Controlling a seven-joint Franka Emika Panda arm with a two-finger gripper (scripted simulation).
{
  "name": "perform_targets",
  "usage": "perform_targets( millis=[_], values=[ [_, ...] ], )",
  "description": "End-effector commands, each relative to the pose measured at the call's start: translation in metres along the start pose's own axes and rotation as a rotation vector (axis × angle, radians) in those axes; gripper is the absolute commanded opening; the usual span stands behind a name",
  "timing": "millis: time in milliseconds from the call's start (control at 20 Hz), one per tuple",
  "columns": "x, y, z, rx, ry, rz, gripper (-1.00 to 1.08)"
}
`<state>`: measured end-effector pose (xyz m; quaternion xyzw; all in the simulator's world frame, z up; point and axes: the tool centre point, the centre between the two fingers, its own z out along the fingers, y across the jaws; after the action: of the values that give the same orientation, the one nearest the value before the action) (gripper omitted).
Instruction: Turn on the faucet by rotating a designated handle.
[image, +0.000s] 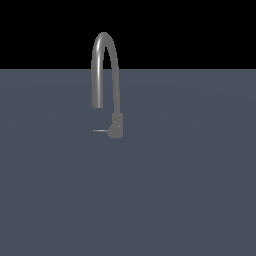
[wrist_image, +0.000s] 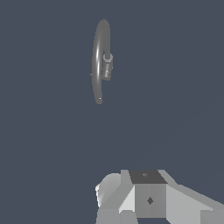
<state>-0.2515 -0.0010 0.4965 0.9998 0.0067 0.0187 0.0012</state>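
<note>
Nearest us in the wrist view sits the claw (wrist_image: 148, 197), only its blocky housing showing, so we cannot tell if it is released or clenched. Well beyond it the faucet (image: 105, 70) stands on the floor (image: 190, 190). Its handle (image: 100, 131) juts sideways from the base, below the spout mouth. Being so thin, it could slip past our claw, or we might strike the spout.

faucet (image: 105, 55) dull grey metal, lighter sheen along spout | handle (image: 100, 131) thin pale grey | floor (image: 190, 190) plain slate blue-grey, no pattern | gripper (wrist_image: 148, 199) white-grey, dark top panel
</note>
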Motion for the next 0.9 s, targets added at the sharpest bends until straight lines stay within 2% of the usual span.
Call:
perform_targets(
  millis=[0, 200, 400, 600, 850],
  values=[
    [0.000, 0.000, 0.000, 0.000, 0.000, 0.000, -1.00],
    [0.003, -0.002, 0.002, -0.015, -0.001, -0.016, -1.00],
    [0.012, -0.007, 0.006, -0.060, -0.004, -0.065, -1.00],
    [0.026, -0.016, 0.015, -0.133, -0.008, -0.144, -1.00],
    [0.048, -0.033, 0.031, -0.256, -0.015, -0.278, -1.00]
  ],
)
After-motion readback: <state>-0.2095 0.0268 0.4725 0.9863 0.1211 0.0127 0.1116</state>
